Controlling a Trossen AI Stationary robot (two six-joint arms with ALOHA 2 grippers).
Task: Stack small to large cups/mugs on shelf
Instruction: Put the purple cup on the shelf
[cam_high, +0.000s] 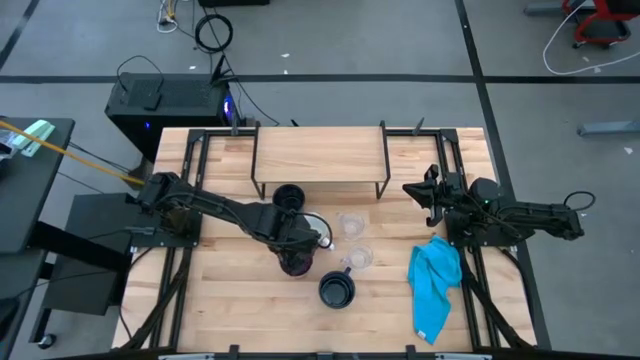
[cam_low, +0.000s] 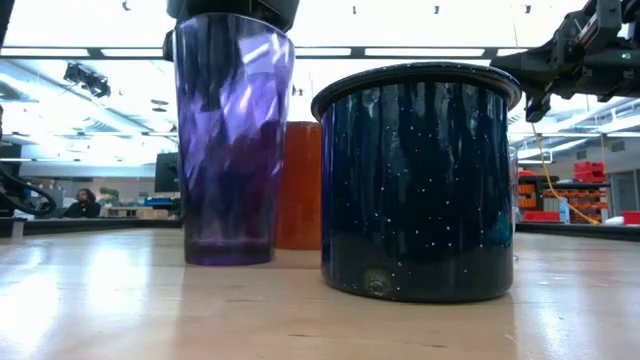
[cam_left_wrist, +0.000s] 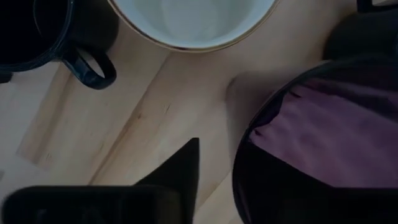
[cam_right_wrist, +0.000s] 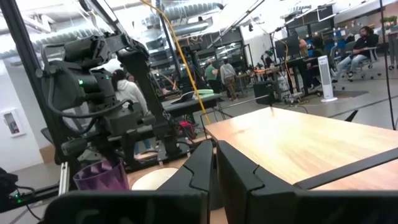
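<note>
Wooden butcher-block tabletop (cam_high: 230, 310), grey floor around it.

Shelf (cam_high: 320, 155): light plank riser on thin black legs at the far edge of the table, nothing on it.

Purple tumbler (cam_high: 297, 262): translucent, upright on the table near the middle, directly under the left gripper (cam_high: 300, 243). That gripper sits at the tumbler's rim; whether its fingers are clenched on the rim or released cannot be told.

White-and-orange mug (cam_high: 316, 226): just beside the tumbler, on the shelf side.

Dark mug (cam_high: 288, 196): in front of the shelf, near the left arm.

Speckled navy mug (cam_high: 337, 291): closest to the table's near edge, apart from the tumbler.

Two clear glasses (cam_high: 350, 226) (cam_high: 359, 258): between the mugs and the blue cloth (cam_high: 435, 285).

Right gripper (cam_high: 424, 197): raised above the table's right side, beyond the cloth, fingers clenched together on nothing.

Background: people at desks beyond the table.
</note>
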